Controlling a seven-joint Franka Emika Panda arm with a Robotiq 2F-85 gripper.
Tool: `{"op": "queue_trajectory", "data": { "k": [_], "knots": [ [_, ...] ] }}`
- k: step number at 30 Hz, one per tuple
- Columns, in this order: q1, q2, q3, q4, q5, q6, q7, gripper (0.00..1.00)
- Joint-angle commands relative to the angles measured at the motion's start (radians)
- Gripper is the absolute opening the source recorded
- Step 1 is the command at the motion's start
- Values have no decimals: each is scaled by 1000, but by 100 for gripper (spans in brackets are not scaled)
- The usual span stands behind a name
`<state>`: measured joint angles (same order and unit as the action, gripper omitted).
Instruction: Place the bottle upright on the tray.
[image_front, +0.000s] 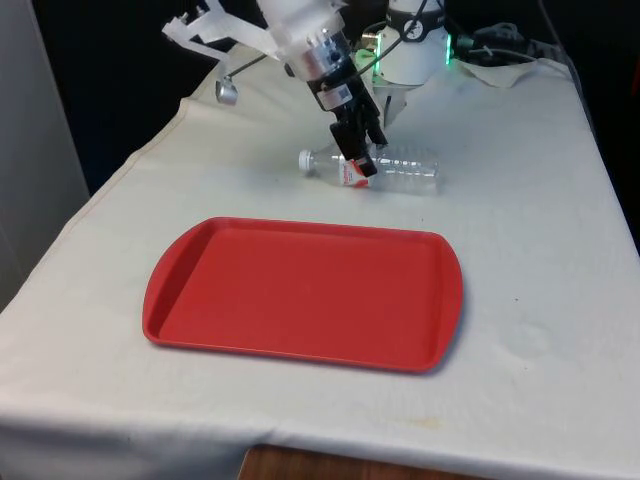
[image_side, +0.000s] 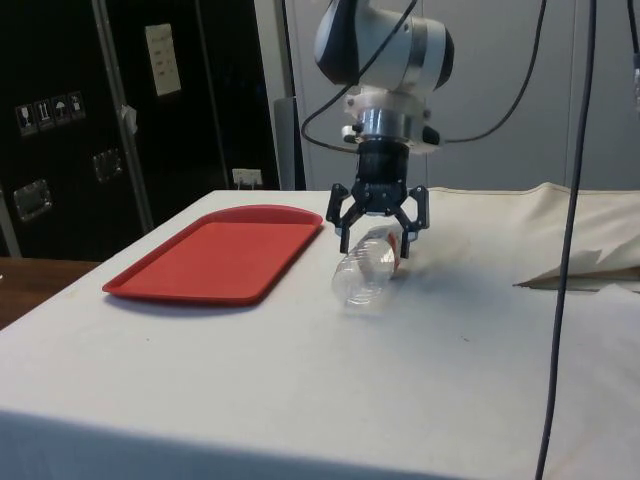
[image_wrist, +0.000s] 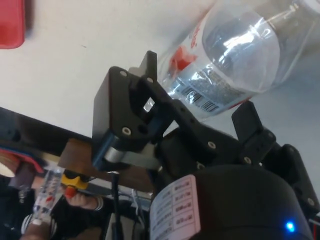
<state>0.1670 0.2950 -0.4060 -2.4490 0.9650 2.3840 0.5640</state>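
Observation:
A clear plastic bottle (image_front: 405, 170) with a white cap and a red-and-white label lies on its side on the white cloth, just beyond the far edge of the red tray (image_front: 300, 290). My gripper (image_front: 356, 152) hangs directly over the bottle's labelled middle. It is open, with one finger on each side of the bottle (image_side: 362, 272). In the side view the gripper (image_side: 376, 240) straddles the upper part of the bottle, its fingers apart from it. The wrist view shows the label and barcode of the bottle (image_wrist: 235, 55) between the spread fingers of the gripper (image_wrist: 200, 95).
The tray (image_side: 215, 260) lies flat with nothing on it, towards the table's near edge in the front view. A corner of it (image_wrist: 11, 22) shows in the wrist view. A person's hand (image_wrist: 75, 200) shows past the table's wooden edge. Cables and crumpled cloth lie by the robot's base.

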Motion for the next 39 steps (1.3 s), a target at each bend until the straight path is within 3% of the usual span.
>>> {"op": "queue_trajectory", "data": {
  "k": [1, 3, 4, 5, 12, 13, 14, 21, 22, 23, 24, 30, 31, 39],
  "knots": [
    [-10, 1, 2, 7, 21, -17, -20, 100],
    [-13, 9, -10, 14, 36, -43, -42, 100],
    [-4, 9, -14, 10, 22, -34, -28, 100],
    [-14, 12, -13, 16, 40, -51, -49, 100],
    [-19, 37, -51, 39, 64, -128, -99, 100],
    [-10, 37, -58, 36, 54, -124, -90, 100],
    [-20, 41, -56, 42, 67, -139, -105, 100],
    [-23, 89, -98, 85, 77, -215, -138, 100],
    [-13, 78, -102, 75, 67, -203, -127, 100],
    [-24, 99, -102, 93, 79, -222, -141, 100],
    [-25, 108, -106, 100, 80, -229, -144, 100],
    [-23, 160, -130, 137, 89, -264, -162, 100],
    [-18, 163, -132, 138, 81, -262, -156, 100],
    [-19, 166, -136, 141, 86, -272, -162, 100]
  ]
}}
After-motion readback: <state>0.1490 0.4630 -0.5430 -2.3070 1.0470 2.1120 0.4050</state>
